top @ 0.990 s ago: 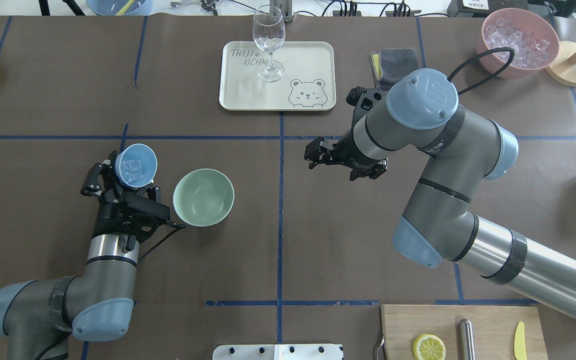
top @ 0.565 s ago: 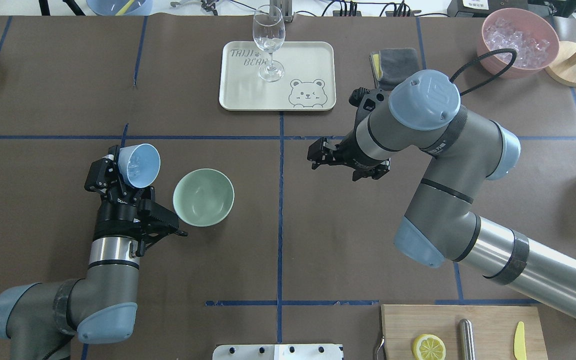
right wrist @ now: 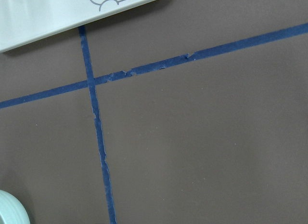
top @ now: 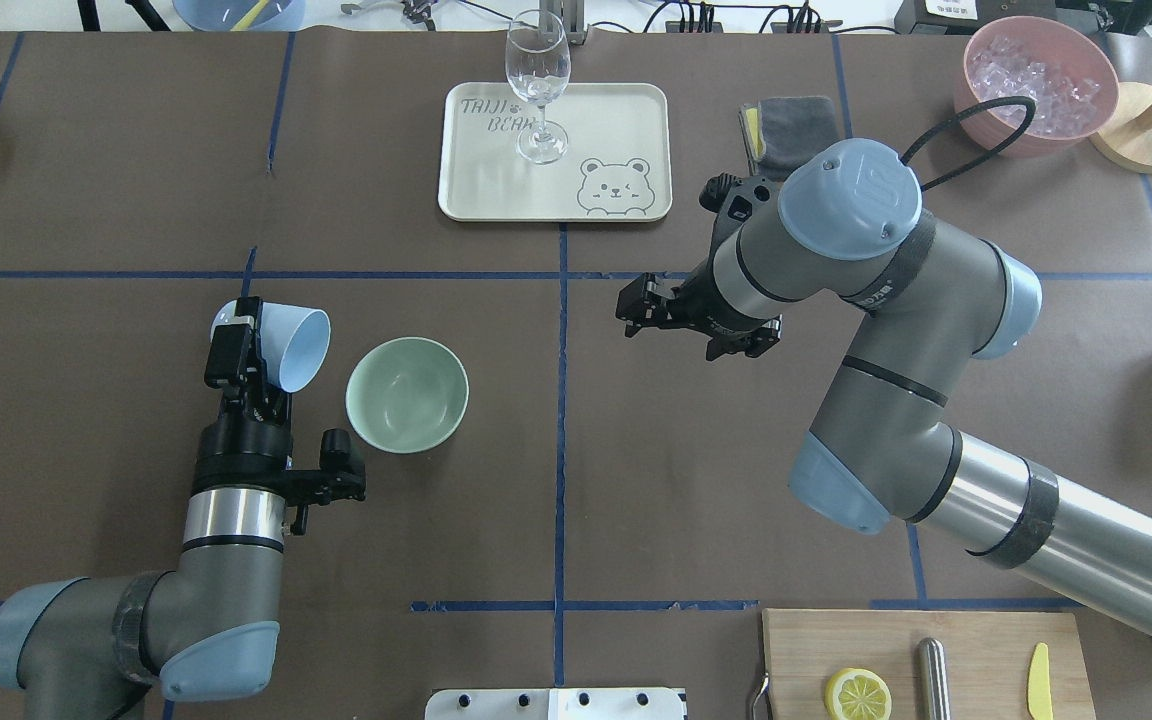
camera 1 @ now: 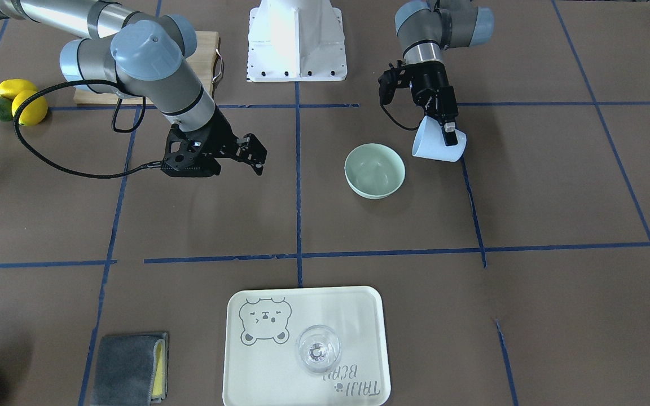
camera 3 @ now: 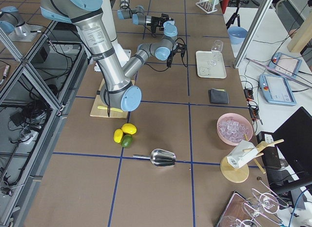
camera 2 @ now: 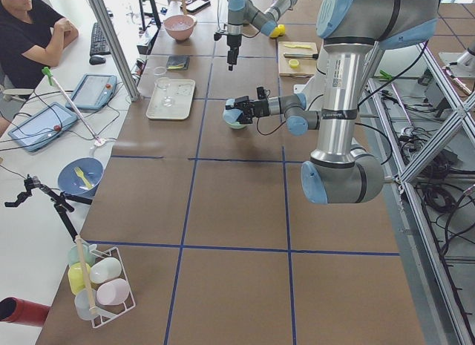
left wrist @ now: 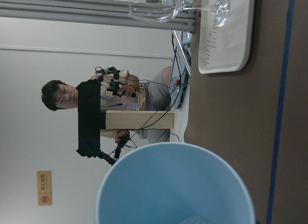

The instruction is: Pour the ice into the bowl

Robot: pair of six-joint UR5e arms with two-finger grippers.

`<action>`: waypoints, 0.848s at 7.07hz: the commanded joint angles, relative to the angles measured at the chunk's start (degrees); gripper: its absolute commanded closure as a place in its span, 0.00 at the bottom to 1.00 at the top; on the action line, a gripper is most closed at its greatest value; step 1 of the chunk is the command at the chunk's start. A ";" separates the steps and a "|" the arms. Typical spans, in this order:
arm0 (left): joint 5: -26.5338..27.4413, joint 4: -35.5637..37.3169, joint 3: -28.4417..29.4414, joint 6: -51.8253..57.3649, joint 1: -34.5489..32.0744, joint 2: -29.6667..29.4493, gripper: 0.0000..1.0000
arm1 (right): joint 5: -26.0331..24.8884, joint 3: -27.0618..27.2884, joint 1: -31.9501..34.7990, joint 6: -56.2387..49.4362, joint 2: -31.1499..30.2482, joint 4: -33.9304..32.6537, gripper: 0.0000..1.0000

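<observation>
Left gripper point(top: 254, 350) is clamped on the light blue cup point(top: 298, 345), left of frame centre in the overhead view. The cup lies nearly on its side with its mouth facing the bowl point(top: 406, 400). The lip looks short of the bowl's rim, not over it. Best move is likely to shift the mouth over the bowl's middle first, then tip slowly with the lip low so cubes slide in rather than bounce out.

Ice point(left wrist: 195, 218) barely shows, just a pale patch inside the cup at the bottom edge of the wrist view.

The bowl is pale mint, matte and round. It is empty, upright and wider than the cup.

Right gripper point(top: 629, 312), right of centre, hangs spread and empty.
</observation>
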 commanded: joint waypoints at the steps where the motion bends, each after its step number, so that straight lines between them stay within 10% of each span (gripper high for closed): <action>1: 0.98 0.00 0.12 7.31 0.03 0.00 1.00 | -0.08 0.00 0.01 0.07 0.04 0.00 0.00; 6: 4.32 0.00 0.65 20.24 0.03 -1.14 1.00 | -0.17 0.09 0.01 0.42 0.12 0.09 0.00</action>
